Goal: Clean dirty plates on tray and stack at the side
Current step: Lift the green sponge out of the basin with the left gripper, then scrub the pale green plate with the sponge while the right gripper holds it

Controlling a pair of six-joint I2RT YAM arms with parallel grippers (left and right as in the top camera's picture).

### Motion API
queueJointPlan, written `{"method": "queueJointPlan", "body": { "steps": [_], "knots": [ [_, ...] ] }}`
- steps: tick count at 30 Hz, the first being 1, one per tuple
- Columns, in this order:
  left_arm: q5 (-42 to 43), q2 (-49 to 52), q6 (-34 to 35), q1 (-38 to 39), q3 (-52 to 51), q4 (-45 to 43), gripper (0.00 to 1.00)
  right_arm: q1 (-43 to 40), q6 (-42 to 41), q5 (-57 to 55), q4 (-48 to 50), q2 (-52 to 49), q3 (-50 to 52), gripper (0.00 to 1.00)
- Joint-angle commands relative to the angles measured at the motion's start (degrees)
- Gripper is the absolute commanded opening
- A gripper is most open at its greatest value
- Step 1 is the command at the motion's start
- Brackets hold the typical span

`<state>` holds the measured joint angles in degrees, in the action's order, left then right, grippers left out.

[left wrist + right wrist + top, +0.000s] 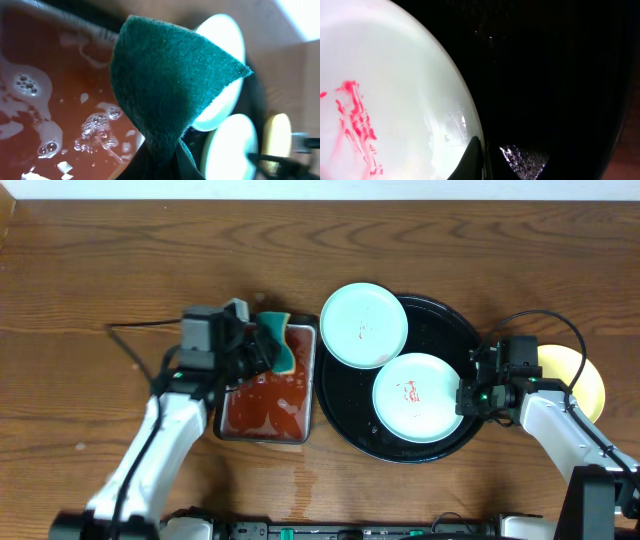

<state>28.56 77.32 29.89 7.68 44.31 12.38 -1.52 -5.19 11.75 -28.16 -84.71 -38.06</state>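
The round black tray (455,330) holds a white plate (417,397) with a red smear at its centre. A mint-blue plate (363,325), also smeared, overlaps the tray's upper left rim. A pale yellow plate (580,375) lies on the table to the right, partly behind my right arm. My right gripper (463,400) is shut on the white plate's right rim; in the right wrist view the gripper (482,160) pinches the edge of the white plate (385,100). My left gripper (262,350) is shut on a green sponge (281,345), held over the red liquid; the sponge (170,85) takes up the middle of the left wrist view.
A small rectangular tray of red, bubbly liquid (265,405) sits left of the black tray, directly under the sponge. A thin black cable (135,330) loops from my left arm, above the wooden table. Another cable loops above my right arm (545,320).
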Motion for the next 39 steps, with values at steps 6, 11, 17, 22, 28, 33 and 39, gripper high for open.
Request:
{"method": "queueJointPlan", "body": {
  "steps": [6, 11, 17, 22, 28, 33, 39],
  "knots": [
    [-3.63, 8.59, -2.19, 4.33, 3.67, 1.97, 0.07, 0.87, 0.13, -0.35, 0.09, 0.15, 0.59, 0.01],
    [-6.78, 9.92, -2.97, 7.8, 10.58, 10.91, 0.07, 0.87, 0.13, -0.35, 0.11, 0.15, 0.59, 0.01],
    [-7.21, 9.92, -2.86, 15.15, 13.94, 11.98, 0.07, 0.87, 0.13, -0.35, 0.09, 0.15, 0.59, 0.01],
    [-7.21, 11.13, -2.16, 22.01, 13.94, 8.76, 0.08, 0.87, 0.13, -0.35, 0.07, 0.15, 0.59, 0.01],
    [-7.21, 14.6, 0.87, 30.69, 13.94, -1.75, 0.07, 0.87, 0.13, -0.33, -0.15, 0.15, 0.59, 0.01],
    [-7.19, 20.06, 9.22, 36.54, 13.94, -10.71, 0.08, 0.87, 0.13, -0.33, -0.13, 0.15, 0.59, 0.01],
    [-7.06, 27.67, 13.94, 41.27, 13.94, -19.02, 0.08, 0.87, 0.13, -0.33, -0.13, 0.15, 0.59, 0.01]
  ]
}}
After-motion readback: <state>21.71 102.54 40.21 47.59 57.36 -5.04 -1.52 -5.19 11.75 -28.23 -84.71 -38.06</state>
